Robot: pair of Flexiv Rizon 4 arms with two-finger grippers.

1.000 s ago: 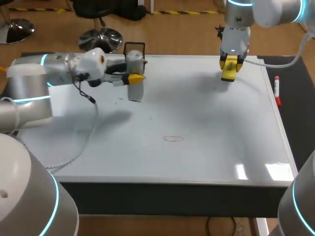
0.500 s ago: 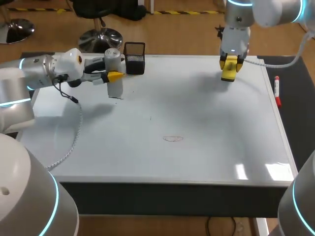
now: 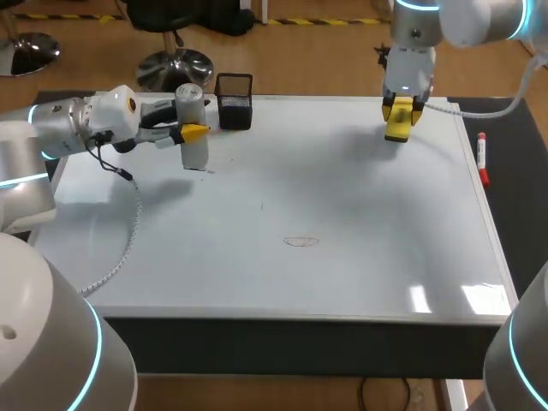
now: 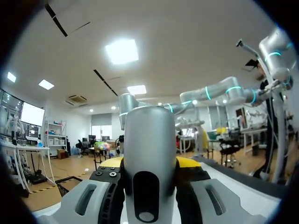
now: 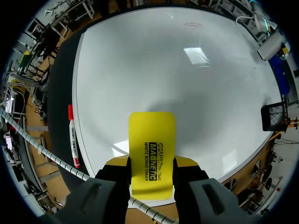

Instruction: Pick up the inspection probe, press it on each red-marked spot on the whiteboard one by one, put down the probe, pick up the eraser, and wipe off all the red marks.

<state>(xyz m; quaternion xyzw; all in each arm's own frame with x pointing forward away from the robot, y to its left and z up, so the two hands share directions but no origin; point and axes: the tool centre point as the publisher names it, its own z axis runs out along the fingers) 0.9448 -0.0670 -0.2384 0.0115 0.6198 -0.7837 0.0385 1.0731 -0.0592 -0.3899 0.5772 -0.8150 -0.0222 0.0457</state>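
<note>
Head view: my left fingers [image 3: 195,132] grip the grey probe [image 3: 193,150], which is held upright above the far left of the whiteboard [image 3: 368,197], near the mesh basket [image 3: 234,103]. My right fingers [image 3: 391,109] clamp the yellow eraser [image 3: 399,129] over the far right corner. One red mark [image 3: 300,241] sits mid-board.
Left wrist view: the probe [image 4: 149,154] is pinched from both sides.
Right wrist view: the eraser [image 5: 152,140] is gripped above the board; a red marker [image 5: 72,135] lies beside the board's edge.

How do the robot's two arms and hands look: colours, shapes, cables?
The left arm and right arm are thick, rounded, silver-white tubes with glowing cyan rings at the joints. The left hand and right hand have dark and grey bodies with bright yellow tips. A white spiral-wrapped cable hangs from the left arm, a pale cable from the right.
</note>
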